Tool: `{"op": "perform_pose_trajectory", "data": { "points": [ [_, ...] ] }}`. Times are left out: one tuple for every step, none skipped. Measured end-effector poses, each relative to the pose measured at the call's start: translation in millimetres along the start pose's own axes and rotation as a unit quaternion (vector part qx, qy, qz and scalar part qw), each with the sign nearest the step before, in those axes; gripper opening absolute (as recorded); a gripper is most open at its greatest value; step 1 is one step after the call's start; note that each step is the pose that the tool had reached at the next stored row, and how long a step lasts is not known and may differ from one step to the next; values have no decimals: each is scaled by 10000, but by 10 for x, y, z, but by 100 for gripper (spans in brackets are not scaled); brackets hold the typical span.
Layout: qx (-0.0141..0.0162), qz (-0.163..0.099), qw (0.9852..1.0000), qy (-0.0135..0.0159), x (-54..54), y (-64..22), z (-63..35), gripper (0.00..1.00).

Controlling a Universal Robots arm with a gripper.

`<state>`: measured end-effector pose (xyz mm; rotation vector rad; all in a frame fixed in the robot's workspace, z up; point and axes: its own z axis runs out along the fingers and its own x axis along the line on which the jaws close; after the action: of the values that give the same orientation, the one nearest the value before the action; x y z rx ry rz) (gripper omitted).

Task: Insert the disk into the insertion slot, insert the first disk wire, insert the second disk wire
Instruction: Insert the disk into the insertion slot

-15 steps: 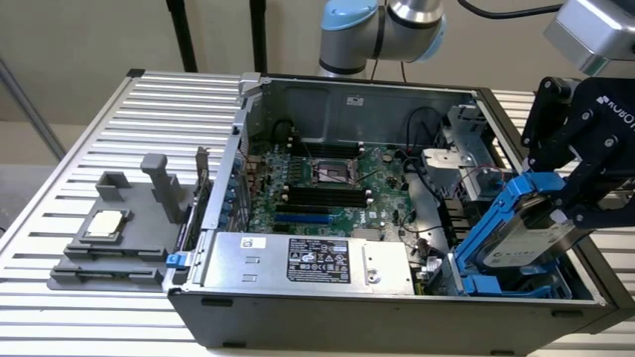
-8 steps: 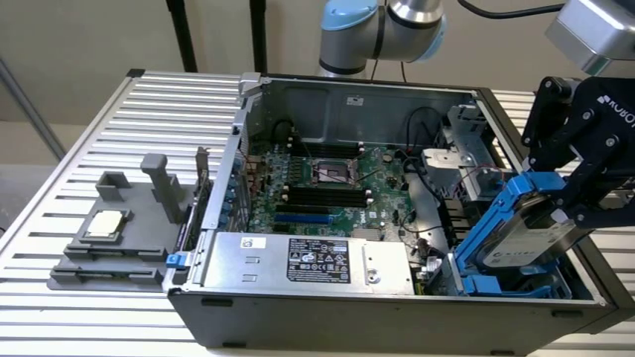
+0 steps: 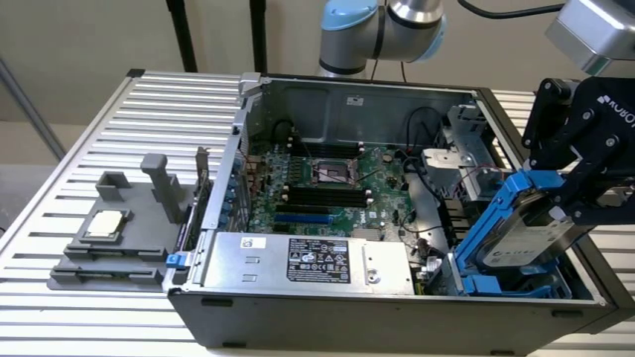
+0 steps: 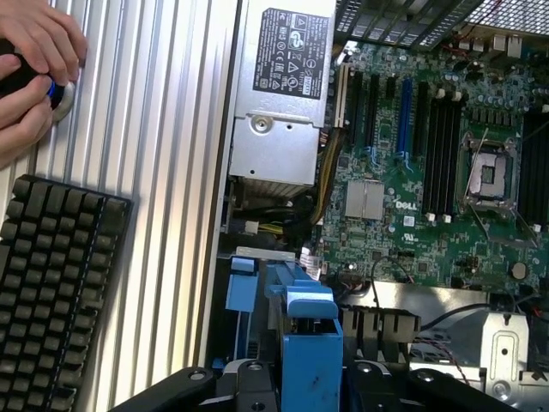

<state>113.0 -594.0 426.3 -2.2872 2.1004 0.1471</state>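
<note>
Disk (image 3: 526, 234): stiff, probably heavyish, shock-sensitive. End effector (image 3: 578, 202) clamps its blue carrier frame (image 3: 499, 216) edges, tilted above insertion slot (image 3: 511, 286), computer case (image 3: 397, 320) corner.
</note>
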Motion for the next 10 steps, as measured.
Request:
{"op": "perform_pose_trajectory", "data": {
  "points": [
    [0, 0, 10000, 0, 0, 0, 0, 33],
    [0, 0, 10000, 0, 0, 0, 0, 33],
    [0, 0, 10000, 1, 0, 0, -1, 33],
    [0, 0, 10000, 3, 0, -1, -2, 33],
    [-2, 0, 10000, 5, 0, -2, -5, 33],
    [-6, 0, 10000, 7, 1, -6, -9, 33],
    [-15, 0, 10000, 8, 1, -10, -19, 33],
    [-24, 2, 10000, 10, 0, -14, -30, 33],
    [-32, 3, 10000, 12, 0, -18, -37, 33],
    [-39, 4, 10000, 13, 1, -22, -39, 33]
  ]
}}
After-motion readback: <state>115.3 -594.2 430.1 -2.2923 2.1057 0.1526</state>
